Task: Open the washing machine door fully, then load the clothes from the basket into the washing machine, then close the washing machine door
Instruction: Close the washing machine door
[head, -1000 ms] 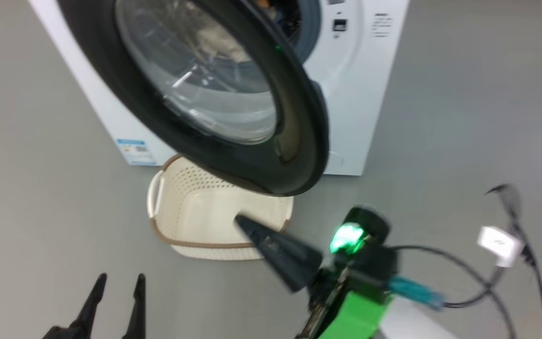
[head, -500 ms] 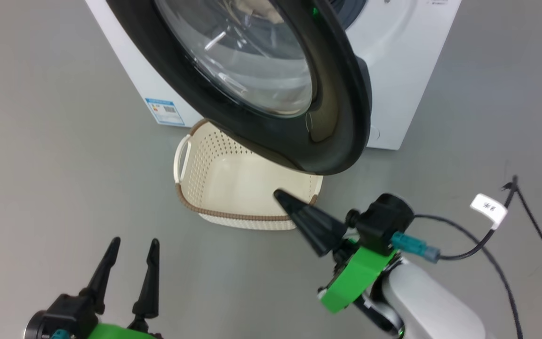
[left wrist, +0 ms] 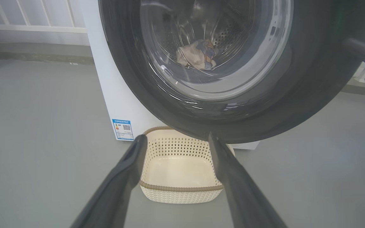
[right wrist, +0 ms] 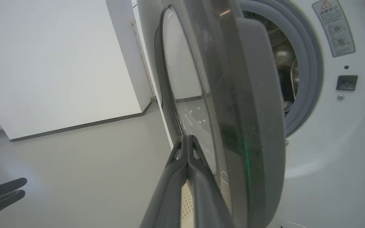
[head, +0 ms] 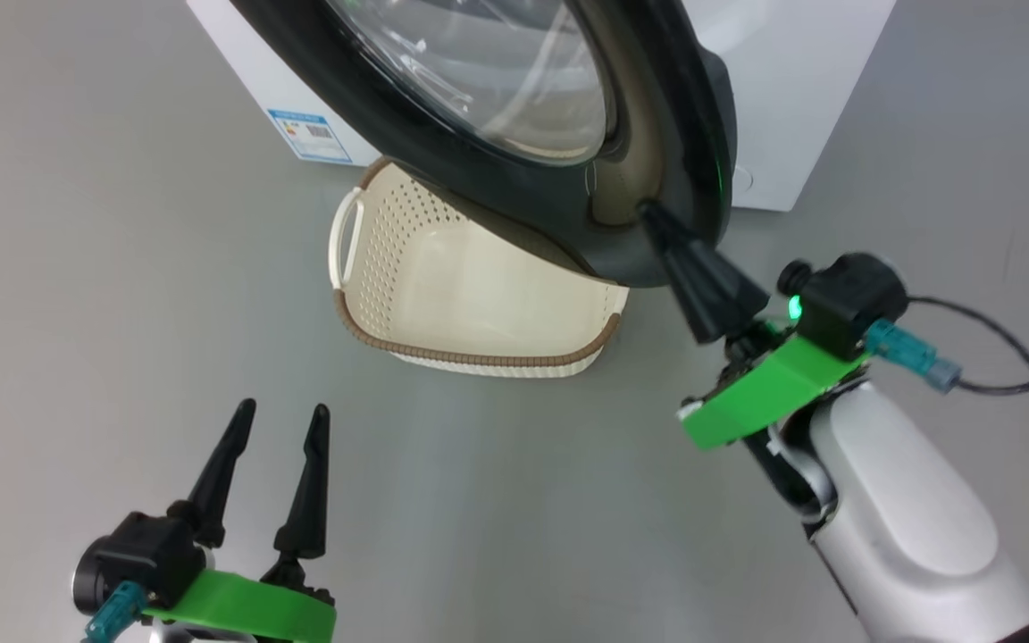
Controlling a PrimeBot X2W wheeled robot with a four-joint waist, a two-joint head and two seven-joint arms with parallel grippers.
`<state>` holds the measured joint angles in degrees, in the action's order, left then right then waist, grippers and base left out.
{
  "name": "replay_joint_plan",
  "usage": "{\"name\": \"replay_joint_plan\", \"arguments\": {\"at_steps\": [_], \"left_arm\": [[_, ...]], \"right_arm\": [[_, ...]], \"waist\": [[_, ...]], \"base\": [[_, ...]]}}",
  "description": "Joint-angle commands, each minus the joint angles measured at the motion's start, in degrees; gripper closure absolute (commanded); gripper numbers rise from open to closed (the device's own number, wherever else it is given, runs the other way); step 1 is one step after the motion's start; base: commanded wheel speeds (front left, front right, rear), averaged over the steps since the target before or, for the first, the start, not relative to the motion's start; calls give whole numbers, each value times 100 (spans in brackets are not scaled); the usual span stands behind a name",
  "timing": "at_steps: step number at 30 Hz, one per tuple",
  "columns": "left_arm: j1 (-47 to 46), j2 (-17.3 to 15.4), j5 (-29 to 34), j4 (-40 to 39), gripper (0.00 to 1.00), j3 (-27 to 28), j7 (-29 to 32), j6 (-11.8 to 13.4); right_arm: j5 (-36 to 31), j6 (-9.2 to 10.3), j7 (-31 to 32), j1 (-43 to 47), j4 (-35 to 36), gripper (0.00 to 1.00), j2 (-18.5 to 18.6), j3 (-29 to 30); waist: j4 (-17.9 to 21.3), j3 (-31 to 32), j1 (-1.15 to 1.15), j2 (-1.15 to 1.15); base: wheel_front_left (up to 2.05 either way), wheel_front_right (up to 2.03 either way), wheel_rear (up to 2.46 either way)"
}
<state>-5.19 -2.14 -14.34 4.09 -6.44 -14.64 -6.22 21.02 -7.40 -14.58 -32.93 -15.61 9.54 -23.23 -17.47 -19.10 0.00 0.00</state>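
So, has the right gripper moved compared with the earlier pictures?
Yes. The right gripper was over the basket; now it is past its right corner, up at the door rim.

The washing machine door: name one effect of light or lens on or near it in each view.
Head view: white glare streaks cross the glass of the washing machine door, and a green glint sits on its rim. Left wrist view: the jaws of the left gripper look soft and stretched. Right wrist view: the door's edge is blurred, with a green streak.

Head looks down; 2 wrist views closely face the washing machine door point(left wrist: 122, 63).
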Motion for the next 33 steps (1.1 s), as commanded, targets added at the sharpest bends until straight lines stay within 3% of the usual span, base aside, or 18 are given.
{"name": "replay_joint_plan", "arguments": {"at_steps": [1,11,33], "left_arm": [[-162,-74,-25,-128,0,175,-36,39],[-458,-74,-121,-121,0,72,-36,15],[-1268,-74,-352,-379,0,-196,-36,25]], "right_arm": [[-62,-9,-40,-106,121,100,-126,-28],[-156,-9,-41,-958,-91,100,-132,694],[-293,-9,-41,-3046,-1123,100,-78,1033]], "waist": [[-18,-119,0,0],[-9,-678,0,0],[-132,-1782,0,0]], "base": [[0,0,0],[0,0,0],[0,0,0]]}}
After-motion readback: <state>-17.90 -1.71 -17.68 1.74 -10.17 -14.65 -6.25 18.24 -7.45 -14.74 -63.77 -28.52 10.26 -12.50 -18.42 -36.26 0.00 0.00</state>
